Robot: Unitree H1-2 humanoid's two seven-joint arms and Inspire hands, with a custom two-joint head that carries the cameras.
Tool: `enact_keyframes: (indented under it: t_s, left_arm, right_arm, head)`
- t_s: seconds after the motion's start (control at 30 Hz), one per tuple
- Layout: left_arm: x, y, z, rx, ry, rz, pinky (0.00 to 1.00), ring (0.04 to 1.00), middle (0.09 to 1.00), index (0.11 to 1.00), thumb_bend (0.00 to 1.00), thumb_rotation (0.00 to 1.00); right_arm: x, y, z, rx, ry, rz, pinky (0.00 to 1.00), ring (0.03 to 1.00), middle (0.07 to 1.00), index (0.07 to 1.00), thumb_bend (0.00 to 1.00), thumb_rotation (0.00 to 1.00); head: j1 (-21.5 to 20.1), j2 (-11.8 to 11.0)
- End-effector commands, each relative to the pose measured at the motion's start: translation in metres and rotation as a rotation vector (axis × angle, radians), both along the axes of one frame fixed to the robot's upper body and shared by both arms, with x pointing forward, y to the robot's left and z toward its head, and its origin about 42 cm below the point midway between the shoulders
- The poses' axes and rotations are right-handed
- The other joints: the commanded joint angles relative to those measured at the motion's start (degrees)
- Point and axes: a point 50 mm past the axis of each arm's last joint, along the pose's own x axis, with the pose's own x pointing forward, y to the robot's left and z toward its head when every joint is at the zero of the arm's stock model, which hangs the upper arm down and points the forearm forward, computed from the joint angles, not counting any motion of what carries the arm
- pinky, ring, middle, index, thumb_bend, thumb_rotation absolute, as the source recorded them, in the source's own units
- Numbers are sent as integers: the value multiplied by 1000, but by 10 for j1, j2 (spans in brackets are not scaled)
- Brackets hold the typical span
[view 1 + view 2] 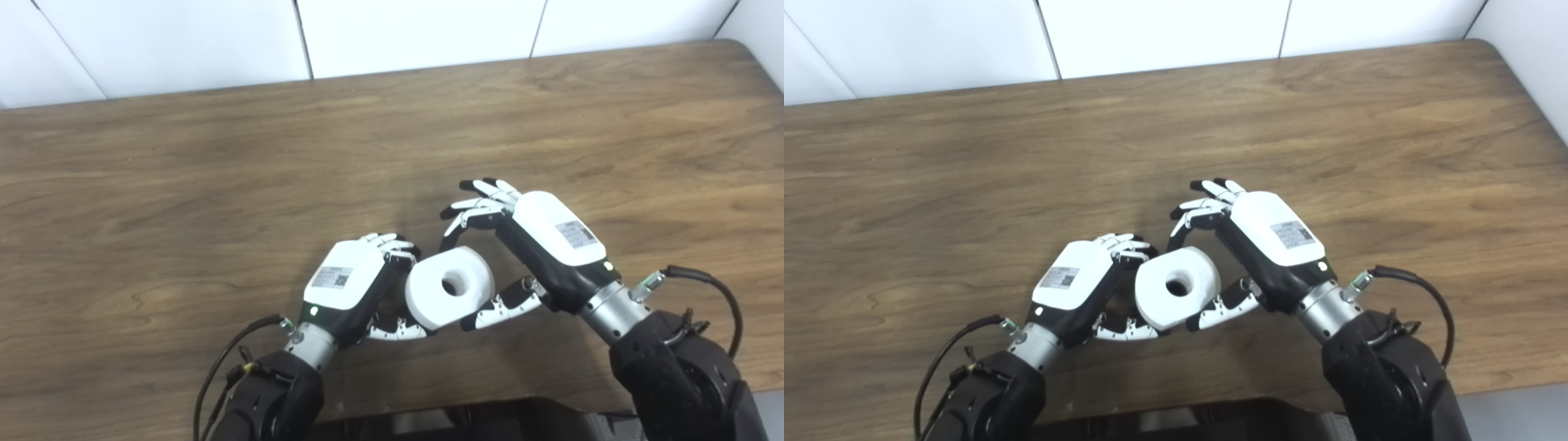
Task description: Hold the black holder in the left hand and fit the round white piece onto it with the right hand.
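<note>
The round white piece (429, 297), a thick ring with a centre hole, hangs low over the table between my two hands. My left hand (352, 282) is curled against its left side, fingers closed at the top and thumb underneath. The black holder is almost wholly hidden behind this hand and the ring. My right hand (539, 239) grips the ring from the right, with a bent finger on its upper edge, the thumb on its lower right edge and the other fingers spread above. In the right eye view the ring (1157, 294) shows the same way.
The brown wooden table (245, 171) stretches wide to the left and back. Its near edge runs just below both wrists, and its right corner (735, 49) meets the white wall. Black cables loop from each forearm.
</note>
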Motion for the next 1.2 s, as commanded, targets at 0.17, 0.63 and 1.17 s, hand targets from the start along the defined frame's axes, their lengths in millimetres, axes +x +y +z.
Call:
enact_keyframes:
  t_s: [0.17,0.63,1.17]
  left_arm:
    - [-7,-3,-13,50,93,-13,872,872,798,488,517,47]
    - [-8,-4,-11,47,90,-14,867,869,794,487,518,47]
    - [-8,-2,-10,50,91,-13,872,870,795,488,517,47]
  right_arm:
    - [8,7,-5,-55,48,28,965,932,780,483,523,132]
    - [17,7,2,-154,93,86,935,931,782,483,523,133]
    - [27,1,7,-200,81,87,912,929,773,483,523,132]
  head:
    - [1,2]
    - [1,4]
    - [-3,6]
